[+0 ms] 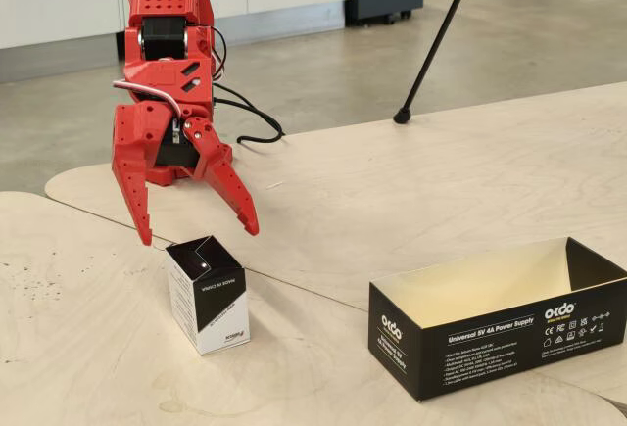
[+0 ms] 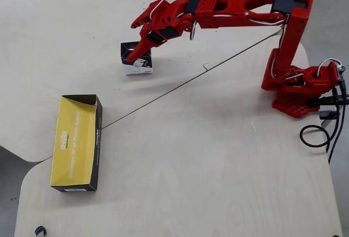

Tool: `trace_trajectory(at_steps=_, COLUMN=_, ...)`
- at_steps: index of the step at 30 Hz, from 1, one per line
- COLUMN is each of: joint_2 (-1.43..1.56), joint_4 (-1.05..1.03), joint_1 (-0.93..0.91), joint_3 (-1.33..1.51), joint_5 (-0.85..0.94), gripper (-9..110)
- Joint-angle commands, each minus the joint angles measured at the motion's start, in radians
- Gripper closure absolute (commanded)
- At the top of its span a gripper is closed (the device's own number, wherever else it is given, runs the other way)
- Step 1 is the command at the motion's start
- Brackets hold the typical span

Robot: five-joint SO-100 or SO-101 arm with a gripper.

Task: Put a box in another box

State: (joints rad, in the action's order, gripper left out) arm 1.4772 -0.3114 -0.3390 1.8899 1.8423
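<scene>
One camera is sitting low and close at the table's edge, facing the red arm (image 1: 171, 64) head-on, while another is looking straight down from high above; both are taking in the small carton (image 1: 207, 295) and the long black box (image 2: 75, 143).

Red gripper (image 1: 200, 236) hanging open just above small black-and-white carton (image 1: 208, 295), fingertips spread wider than its top, not touching. Carton upright on pale plywood table (image 1: 411, 191), "MADE IN CHINA" facing camera. Long black OKdo box (image 1: 498, 317) well apart at right, open top, tan inside.
</scene>
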Motion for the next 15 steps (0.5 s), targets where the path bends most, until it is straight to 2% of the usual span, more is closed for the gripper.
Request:
trace_trajectory(at_steps=1, joint_2=0.031, joint_4=0.046, joint_1=0.005, joint_3=0.023, joint_5=0.003, gripper=54)
trace_trajectory(at_steps=9, joint_2=-0.005, joint_4=0.123, joint_1=-0.002, joint_3=0.092, joint_5=0.008, gripper=55)
trace_trajectory(at_steps=15, joint_2=-0.026, joint_4=0.147, joint_1=0.005, joint_3=0.11, joint_5=0.02, gripper=61)
